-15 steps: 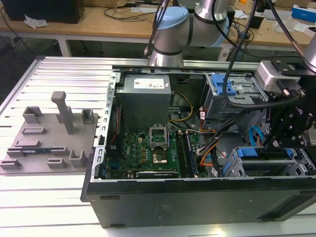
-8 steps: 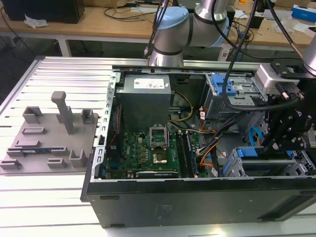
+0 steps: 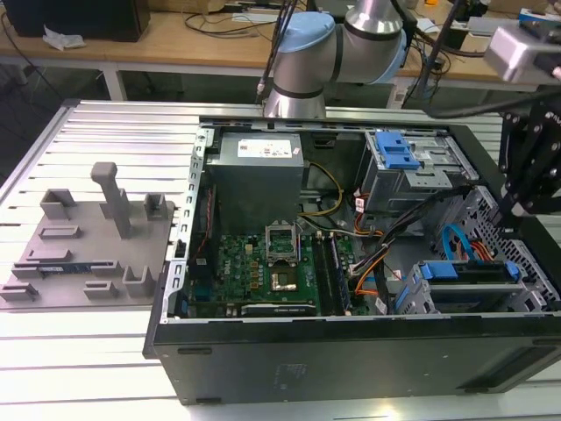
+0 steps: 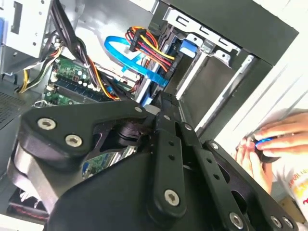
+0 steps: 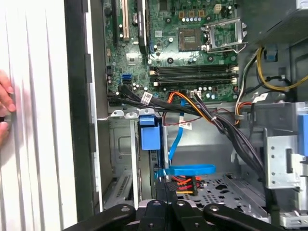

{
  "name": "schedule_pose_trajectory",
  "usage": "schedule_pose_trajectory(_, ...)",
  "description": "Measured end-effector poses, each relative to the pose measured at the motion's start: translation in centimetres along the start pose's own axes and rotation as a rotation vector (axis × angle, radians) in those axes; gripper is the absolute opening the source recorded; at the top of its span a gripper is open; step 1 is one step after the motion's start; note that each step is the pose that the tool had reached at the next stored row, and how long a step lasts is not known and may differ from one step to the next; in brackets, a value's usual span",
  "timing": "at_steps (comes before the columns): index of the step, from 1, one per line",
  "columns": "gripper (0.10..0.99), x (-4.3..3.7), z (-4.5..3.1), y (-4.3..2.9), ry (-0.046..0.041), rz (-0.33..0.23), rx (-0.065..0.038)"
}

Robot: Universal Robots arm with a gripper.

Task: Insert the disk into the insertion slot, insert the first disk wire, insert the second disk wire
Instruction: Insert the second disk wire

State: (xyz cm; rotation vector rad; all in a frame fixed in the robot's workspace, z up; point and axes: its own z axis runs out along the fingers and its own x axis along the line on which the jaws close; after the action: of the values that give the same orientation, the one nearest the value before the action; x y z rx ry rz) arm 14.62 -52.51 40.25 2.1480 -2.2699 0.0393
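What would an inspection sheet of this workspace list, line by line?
Surface: slatted metal table carrying an open computer case.
Job's things: the disk appears seated in the insertion slot, blue caddy end showing.
Clutter: grey fixture plate beside the case, on the exterior view's left.
Grippers: tool hangs above the case's slot end.
Cables: blue flat cable and coloured wire bundle loop near the slot; whether plugged, cannot tell.
Surroundings: workbench behind; a person's hand beside the case.

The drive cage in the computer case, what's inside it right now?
The disk, in its blue caddy, sits in the insertion slot. A light-blue flat cable loops behind it. Whether the wires are plugged in is hidden.
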Motion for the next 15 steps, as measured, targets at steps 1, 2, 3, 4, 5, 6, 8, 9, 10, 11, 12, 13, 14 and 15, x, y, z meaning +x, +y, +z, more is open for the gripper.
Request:
schedule_pose_trajectory(1, 0.106, -0.02, 0.0, 0.0, 0.0003, 0.0, 0.0)
schedule_pose_trajectory(2, 0.106, -0.02, 0.0, 0.0, 0.0005, 0.0, 0.0)
schedule_pose_trajectory(3, 0.106, -0.02, 0.0, 0.0, 0.0006, 0.0, 0.0)
schedule_pose_trajectory(4, 0.106, -0.02, -0.01, 0.0, 0.0009, 0.0, 0.0)
schedule_pose_trajectory(5, 0.106, -0.03, -0.01, 0.0, 0.0009, 0.0, 0.0)
schedule_pose_trajectory(6, 0.106, -0.03, -0.01, 0.0, 0.0008, 0.0, 0.0)
schedule_pose_trajectory(8, 0.106, -0.05, -0.01, 0.0, 0.0009, 0.0, 0.0)
schedule_pose_trajectory(9, 0.106, -0.05, -0.01, 0.0, 0.0008, 0.0, 0.0)
schedule_pose_trajectory(10, 0.106, -0.05, -0.01, 0.0, 0.0009, 0.0, 0.0)
schedule_pose_trajectory(11, 0.106, -0.06, -0.01, 0.0, 0.001, 0.0, 0.0)
schedule_pose_trajectory(12, 0.106, -0.06, -0.01, 0.0, 0.001, 0.0, 0.0)
schedule_pose_trajectory(13, 0.106, -0.07, -0.01, 0.0, 0.001, 0.0, 0.0)
schedule_pose_trajectory(14, 0.106, -0.07, -0.01, 0.0, 0.0011, 0.0, 0.0)
schedule_pose_trajectory(15, 0.106, -0.08, -0.01, 0.01, 0.001, 0.0, 0.0)
